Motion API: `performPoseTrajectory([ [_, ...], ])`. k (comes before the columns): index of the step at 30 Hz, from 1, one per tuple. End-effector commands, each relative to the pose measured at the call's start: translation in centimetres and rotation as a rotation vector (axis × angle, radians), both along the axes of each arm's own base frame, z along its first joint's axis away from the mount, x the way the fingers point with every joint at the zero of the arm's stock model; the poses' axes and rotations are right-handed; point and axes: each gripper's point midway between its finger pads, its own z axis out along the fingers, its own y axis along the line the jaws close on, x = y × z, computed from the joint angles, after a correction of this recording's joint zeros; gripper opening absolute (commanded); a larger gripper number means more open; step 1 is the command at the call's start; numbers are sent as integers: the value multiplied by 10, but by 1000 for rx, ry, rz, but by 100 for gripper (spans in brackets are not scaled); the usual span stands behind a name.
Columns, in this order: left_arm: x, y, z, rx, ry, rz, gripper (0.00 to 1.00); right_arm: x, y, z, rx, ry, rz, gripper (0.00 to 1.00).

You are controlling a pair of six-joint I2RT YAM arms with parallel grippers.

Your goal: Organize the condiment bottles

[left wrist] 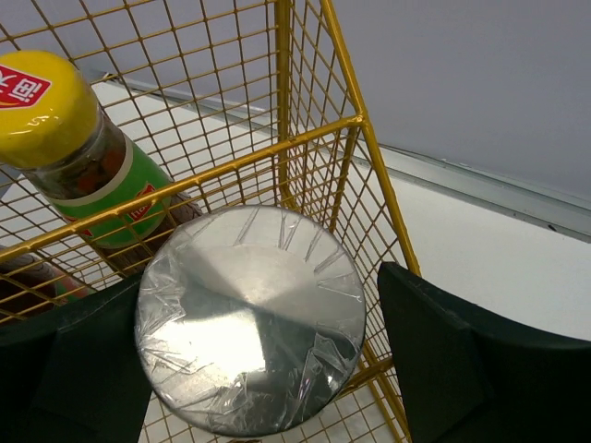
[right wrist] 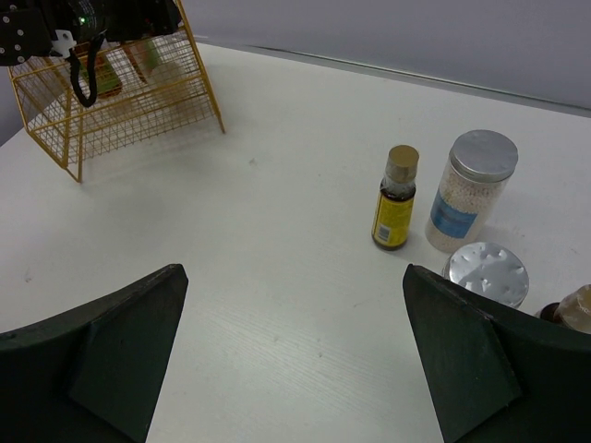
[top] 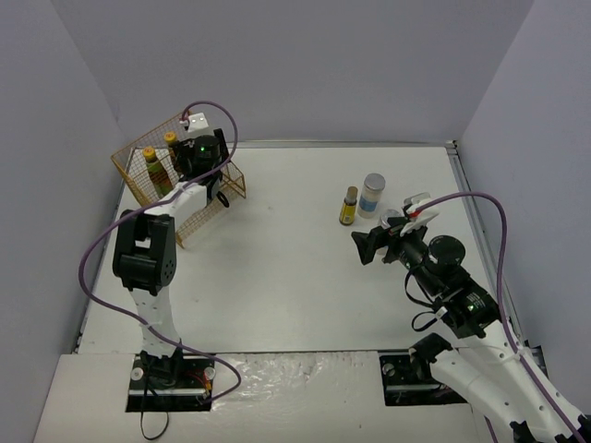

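A yellow wire basket [top: 205, 214] stands at the back left. In it are two dark bottles, both yellow-capped [top: 148, 155]. My left gripper [top: 199, 159] is down in the basket, open around a silver-lidded jar [left wrist: 249, 332]; a thin gap shows between lid and right finger [left wrist: 462, 369]. A yellow-capped, green-labelled bottle [left wrist: 55, 120] stands just beyond the jar. My right gripper [top: 371, 244] is open and empty above the table. Ahead of it stand a slim yellow-labelled bottle [right wrist: 395, 198], a tall jar of white grains [right wrist: 471, 189] and a squat silver-lidded jar [right wrist: 487, 274].
Another bottle [right wrist: 572, 309] shows only partly at the right edge of the right wrist view. The basket [right wrist: 120, 101] lies far to the left of the right gripper. Grey walls close the table at the back and sides. A purple cable loops over the left arm.
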Motion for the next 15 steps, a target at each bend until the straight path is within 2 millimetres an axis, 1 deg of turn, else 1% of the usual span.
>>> performPoseTrajectory([
  [1, -8, 6, 79, -56, -167, 22, 88, 9, -4, 20, 64, -46, -58, 100],
  [2, -13, 6, 82, -63, -156, 19, 92, 13, -9, 15, 67, -25, -98, 100],
  [4, -21, 4, 82, -76, -126, 10, 97, 18, -15, 6, 71, 21, -158, 100],
  [5, -26, 1, 85, -89, -118, -5, 97, 21, -20, 2, 72, 39, -194, 100],
  [7, -38, -4, 99, -120, -115, -31, 97, 27, -31, -7, 67, 72, -278, 100],
  [8, -45, -8, 102, -130, -98, -51, 97, 30, -34, -16, 56, 102, -310, 100],
  [10, -64, -16, 106, -151, -46, -98, 97, 34, -41, -38, 20, 173, -377, 100],
  [11, -76, -22, 107, -161, -22, -131, 97, 36, -44, -46, 15, 193, -405, 100],
  [14, -101, -34, 122, -185, -4, -222, 97, 41, -51, -57, 17, 221, -474, 99],
  [15, -111, -36, 121, -184, 24, -251, 97, 44, -52, -63, 4, 235, -492, 99],
])
